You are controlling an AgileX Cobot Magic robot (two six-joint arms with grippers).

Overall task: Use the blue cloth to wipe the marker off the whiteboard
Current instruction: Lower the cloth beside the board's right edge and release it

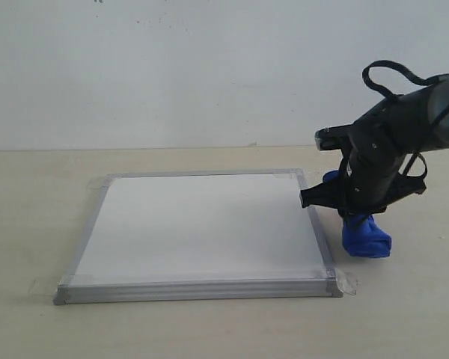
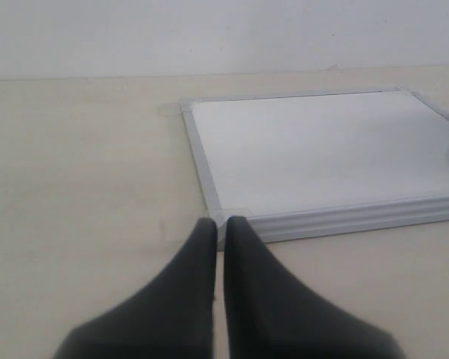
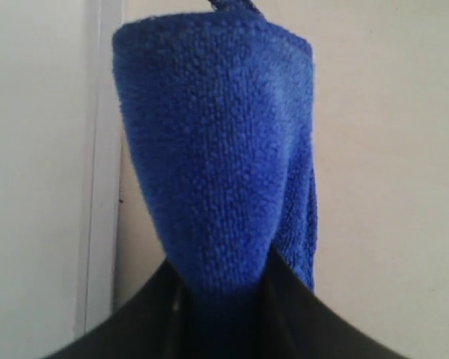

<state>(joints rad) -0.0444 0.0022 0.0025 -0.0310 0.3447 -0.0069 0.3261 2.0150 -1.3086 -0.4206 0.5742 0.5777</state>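
Note:
The whiteboard (image 1: pixel 202 224) lies flat on the table, silver frame all round, tape tabs at its corners. No marker line shows on its white face in any view. My right gripper (image 1: pixel 357 217) hangs just off the board's right edge, shut on the blue cloth (image 1: pixel 367 238), whose lower end touches the table. In the right wrist view the blue cloth (image 3: pixel 217 134) fills the space between the fingers of the right gripper (image 3: pixel 223 273), with the whiteboard (image 3: pixel 30 149) beside it. My left gripper (image 2: pixel 219 222) is shut and empty, its tips up in the air, well short of the whiteboard (image 2: pixel 322 149).
The board rests on a pale wooden table (image 1: pixel 30 194) with a white wall (image 1: pixel 172 67) behind. A loose tape tab (image 1: pixel 346 283) sticks out at the board's front right corner. My left arm does not show in the exterior view.

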